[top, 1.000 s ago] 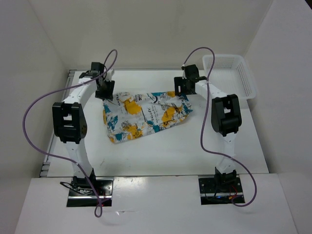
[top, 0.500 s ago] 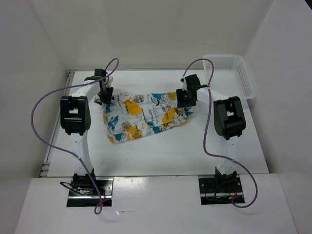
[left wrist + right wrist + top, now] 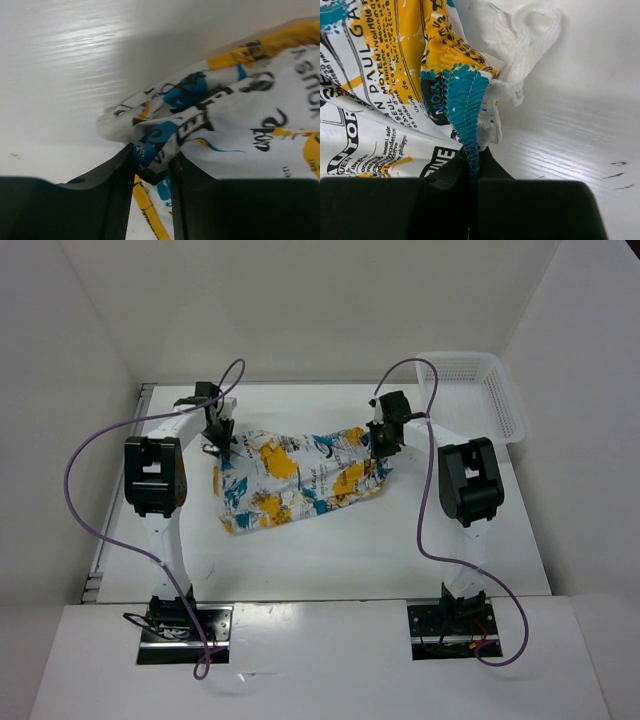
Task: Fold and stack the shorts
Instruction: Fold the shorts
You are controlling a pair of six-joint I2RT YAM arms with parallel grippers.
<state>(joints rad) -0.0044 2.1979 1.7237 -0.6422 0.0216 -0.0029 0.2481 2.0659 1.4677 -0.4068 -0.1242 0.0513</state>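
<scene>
Shorts (image 3: pixel 295 480) lie flat on the table (image 3: pixel 330 550), left of the white basket (image 3: pixel 500 400) and well apart from it. Only one printed bundle shows, and I cannot tell if a second piece is under it.

Long axis runs side to side, pointing roughly at the basket, with the end away from the basket sagging nearer the arm bases.

Right gripper (image 3: pixel 378 445) is on the far corner of the shorts at the basket end. Its wrist view shows the jaws nearly closed, pinching the teal gathered waistband with white mesh lining spilling beside it.

Left gripper (image 3: pixel 217 445) is on the far corner at the end away from the basket. Its fingers (image 3: pixel 117 200) are narrow and clamp a bunched wad of printed cloth.

Key relation: both grippers sit on the same far edge, one per end. Most of the loose cloth lies from them toward the arm bases, some beyond. Neither arm is nearer; each already has its own corner.

Likely step is a lengthwise fold, with the held far edge carried over toward the near edge. Both ends would need to travel level, or the slanted end away from the basket will land skewed.

Stacking not yet begun.
</scene>
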